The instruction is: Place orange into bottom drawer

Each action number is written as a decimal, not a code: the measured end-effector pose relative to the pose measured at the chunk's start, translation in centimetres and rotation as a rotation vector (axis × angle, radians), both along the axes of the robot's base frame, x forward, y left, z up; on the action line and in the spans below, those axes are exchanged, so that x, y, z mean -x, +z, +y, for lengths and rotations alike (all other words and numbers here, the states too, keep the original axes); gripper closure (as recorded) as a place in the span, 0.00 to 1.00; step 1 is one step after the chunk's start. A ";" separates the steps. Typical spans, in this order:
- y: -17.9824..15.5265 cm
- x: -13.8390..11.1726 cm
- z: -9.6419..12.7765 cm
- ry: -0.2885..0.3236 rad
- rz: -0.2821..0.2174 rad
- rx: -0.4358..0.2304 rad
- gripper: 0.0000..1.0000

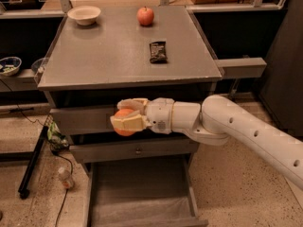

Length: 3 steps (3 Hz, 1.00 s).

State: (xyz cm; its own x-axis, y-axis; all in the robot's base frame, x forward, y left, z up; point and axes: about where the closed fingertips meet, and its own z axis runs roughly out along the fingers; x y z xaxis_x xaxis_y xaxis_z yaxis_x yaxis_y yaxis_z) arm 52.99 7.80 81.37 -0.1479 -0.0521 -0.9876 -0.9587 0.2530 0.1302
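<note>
The gripper, level with the top drawer, had its 2 fingers closed on the orange, seemingly above the open bottom drawer, so it should descend straight and release low over the liner.

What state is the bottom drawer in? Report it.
Open: the bottom drawer is pulled out, its floor showing. The gripper, jaws shut on the orange, is above it.

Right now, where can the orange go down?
The bottom drawer lies open, floor bare. The tabletop is bare at front left; busiest behind, with bowl, apple; snack bar nearer the front right. The gripper, jaws shut on the orange, hangs before the upper drawers.
</note>
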 end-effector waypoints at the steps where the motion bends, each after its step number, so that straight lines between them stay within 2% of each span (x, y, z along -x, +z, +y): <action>1: -0.1 0.1 0.2 0.005 0.000 0.006 1.00; 2: -4.5 0.6 -0.2 -0.003 0.004 0.030 1.00; 3: -10.0 0.4 -1.8 -0.012 0.023 0.040 1.00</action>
